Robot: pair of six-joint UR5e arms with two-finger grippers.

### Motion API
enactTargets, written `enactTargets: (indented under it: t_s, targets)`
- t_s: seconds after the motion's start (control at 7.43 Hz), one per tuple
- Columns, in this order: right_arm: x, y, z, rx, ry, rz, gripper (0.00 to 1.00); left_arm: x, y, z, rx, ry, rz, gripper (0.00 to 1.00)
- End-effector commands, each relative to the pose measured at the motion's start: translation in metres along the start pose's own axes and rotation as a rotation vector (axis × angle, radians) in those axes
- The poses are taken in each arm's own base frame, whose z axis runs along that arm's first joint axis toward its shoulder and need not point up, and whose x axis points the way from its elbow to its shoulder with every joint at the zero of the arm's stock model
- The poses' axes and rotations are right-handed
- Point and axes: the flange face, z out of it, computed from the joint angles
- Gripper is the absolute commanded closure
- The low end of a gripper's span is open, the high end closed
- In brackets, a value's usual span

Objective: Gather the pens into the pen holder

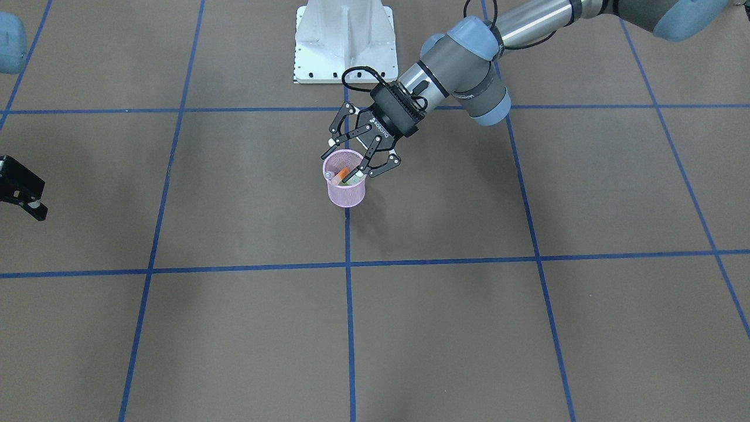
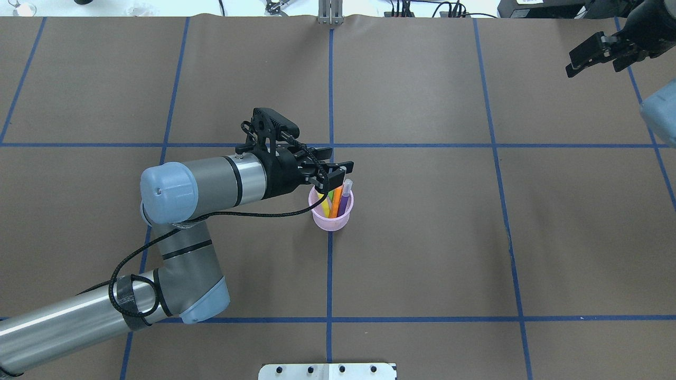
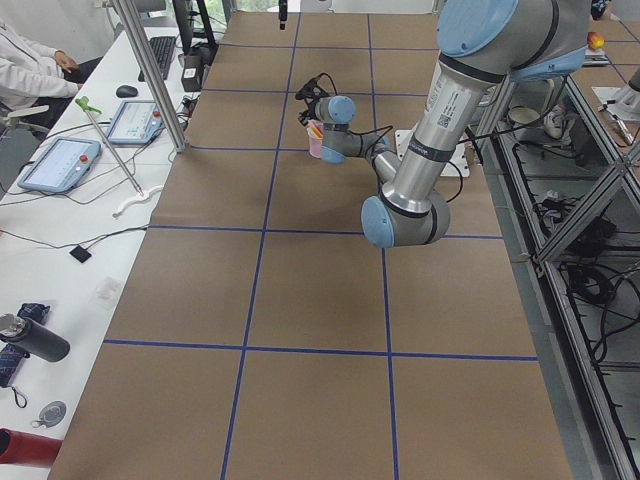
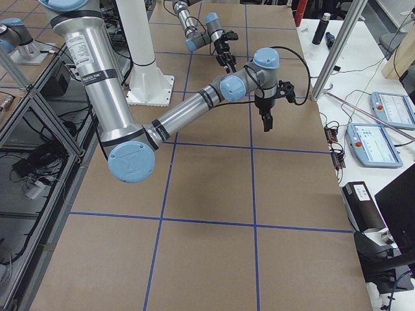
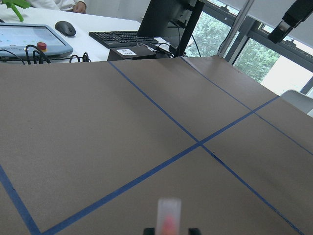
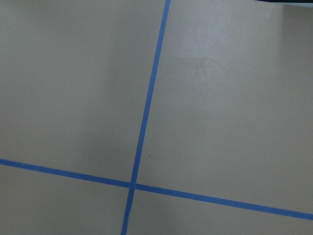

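Standing upright on the table (image 1: 234,340), the pen holder (image 1: 347,198) is seen as a small round cup of pink wire mesh with a solid rim, a little narrower at its base. It is placed directly on one of the blue tape lines (image 1: 350,328) by which the matt brown paper surface is divided into large squares. In the overhead view the cup lies near the middle of the table, at 6 o'clock from a crossing of two lines.

Three pens are recognised inside it in that view: a yellow pen (image 2: 328,203), the orange pen (image 2: 337,199) and a purple pen (image 2: 345,199). All are short and thick, and their tops are leaned toward 12 o'clock over the rim. The purple one is finished by a pale translucent cap.

The left gripper (image 1: 351,169) is brought to the cup from 9 o'clock in the overhead view, with its black jointed fingers tilted down over the rim. In the left wrist view two black fingertips are seen close on both sides of a blurred translucent cap with orange inside. The orange pen is being released from between them, with its lower part inside the mesh.

The right gripper (image 1: 41,201) is held well apart from the cup, at 2 o'clock in the overhead view, and its two fingers are seen spread. A white metal base plate (image 1: 344,41) is fixed at 12 o'clock in the front-facing view.
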Motion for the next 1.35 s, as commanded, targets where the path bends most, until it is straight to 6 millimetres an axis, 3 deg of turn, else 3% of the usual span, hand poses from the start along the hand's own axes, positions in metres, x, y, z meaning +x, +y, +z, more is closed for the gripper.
enactTargets:
  t_s: [0.0, 0.13, 0.27, 0.54, 0.81, 1.08, 1.21]
  targets:
    - [0.007, -0.002, -0.003, 0.004, 0.004, 0.009, 0.0, -0.003, -0.001, -0.003, -0.003, -0.008, -0.051, 0.0]
    - [0.029, -0.008, -0.003, -0.009, -0.002, 0.003, 0.0, -0.03, 0.013, -0.013, -0.049, -0.062, -0.043, 0.0]
    - [0.07, -0.015, -0.005, -0.025, -0.017, -0.031, 0.0, -0.058, 0.001, -0.033, -0.148, -0.128, -0.05, 0.0]
    - [0.167, 0.007, -0.006, -0.047, 0.02, -0.051, 0.0, -0.086, -0.058, -0.093, -0.34, -0.286, -0.112, 0.0]
    - [0.247, 0.072, 0.008, -0.101, 0.051, -0.078, 0.0, -0.105, -0.071, -0.157, -0.545, -0.392, -0.012, 0.0]
    - [0.32, 0.146, 0.022, -0.165, 0.061, -0.054, 0.0, -0.172, -0.09, -0.235, -0.698, -0.478, 0.021, 0.0]
    - [0.339, 0.177, 0.029, -0.192, 0.06, -0.008, 0.0, -0.224, -0.092, -0.29, -0.737, -0.495, 0.049, 0.0]
